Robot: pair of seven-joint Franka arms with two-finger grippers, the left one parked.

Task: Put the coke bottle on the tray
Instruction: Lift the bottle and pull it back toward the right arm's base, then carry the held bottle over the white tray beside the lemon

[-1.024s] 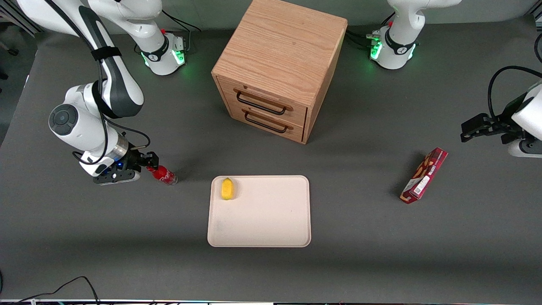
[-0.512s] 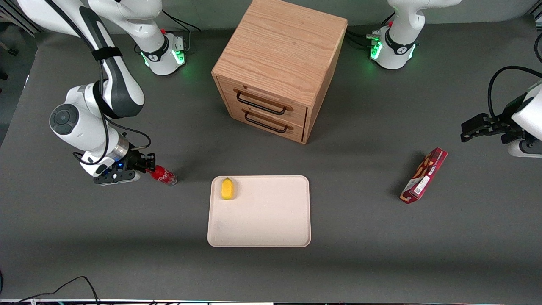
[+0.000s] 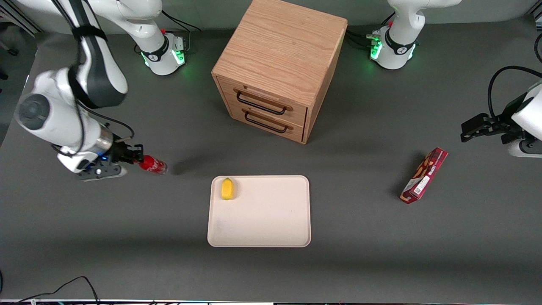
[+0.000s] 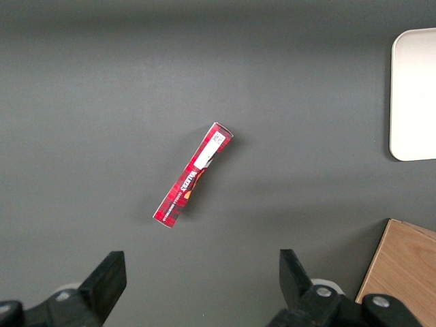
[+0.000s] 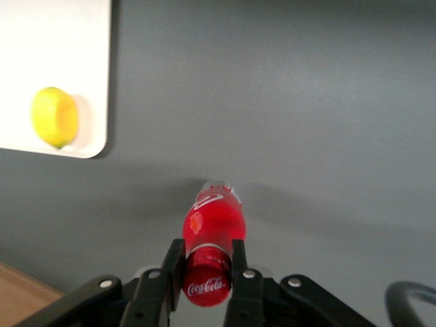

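My right gripper (image 3: 136,160) is shut on the red cap end of the coke bottle (image 3: 152,164) and holds it lifted above the table, toward the working arm's end. In the right wrist view the gripper (image 5: 206,261) clamps the cap between its two fingers and the bottle (image 5: 212,225) points away from it, its shadow on the table below. The cream-beige tray (image 3: 271,220) lies flat in the middle of the table, nearer the front camera than the cabinet; its corner also shows in the right wrist view (image 5: 75,82).
A yellow lemon (image 3: 227,189) lies in the tray's corner nearest the bottle, also in the right wrist view (image 5: 54,117). A wooden two-drawer cabinet (image 3: 277,67) stands farther from the camera. A red snack box (image 3: 424,175) lies toward the parked arm's end.
My right gripper has risen with the coke bottle; the bottle now hangs off the table with its shadow apart from it.
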